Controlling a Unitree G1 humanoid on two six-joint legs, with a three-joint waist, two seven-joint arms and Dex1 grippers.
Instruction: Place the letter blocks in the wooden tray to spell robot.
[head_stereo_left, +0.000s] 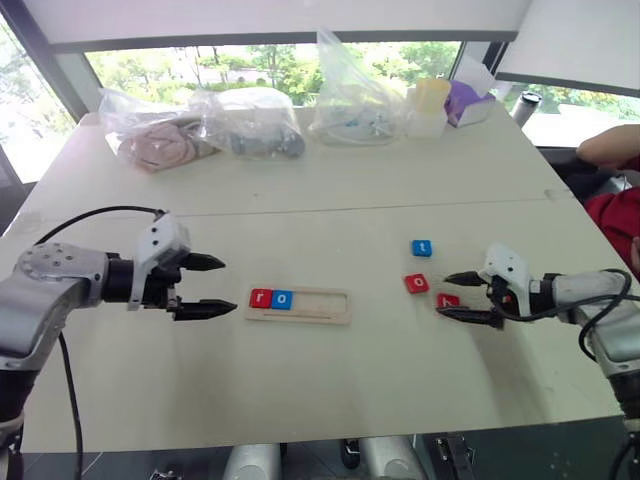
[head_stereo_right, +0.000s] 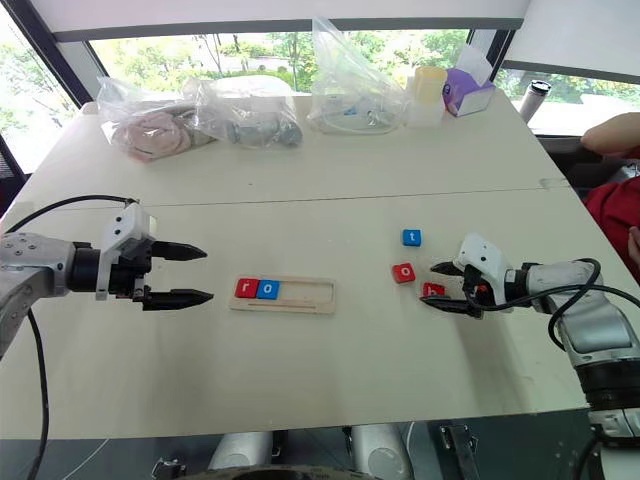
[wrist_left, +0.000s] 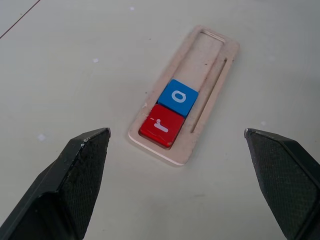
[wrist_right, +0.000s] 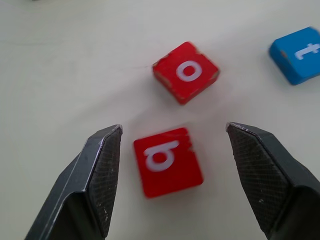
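Long light-wood tray (head_stereo_left: 300, 304) lying mid-desk, holding red "r" tile (head_stereo_left: 261, 298) and blue "o" tile (head_stereo_left: 282, 299) side by side at its left end. Off to the right, loose on the pale desk (head_stereo_left: 330, 200): blue "t" tile (head_stereo_left: 422, 248), red "o" tile (head_stereo_left: 416, 284), red "b" tile (wrist_right: 168, 161). Right end effector (wrist_right: 172, 131) released, straddling the "b" without touching. Left end effector (head_stereo_left: 205, 286) released, just left of the tray. Clear plastic bags (head_stereo_left: 250, 122) along the far edge beneath windows.

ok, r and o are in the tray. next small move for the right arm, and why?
Probably close the right gripper on the red square b block. Its open fingers already flank that block on the table, and b is the next letter due beside the blue o block in the long light-wood tray.
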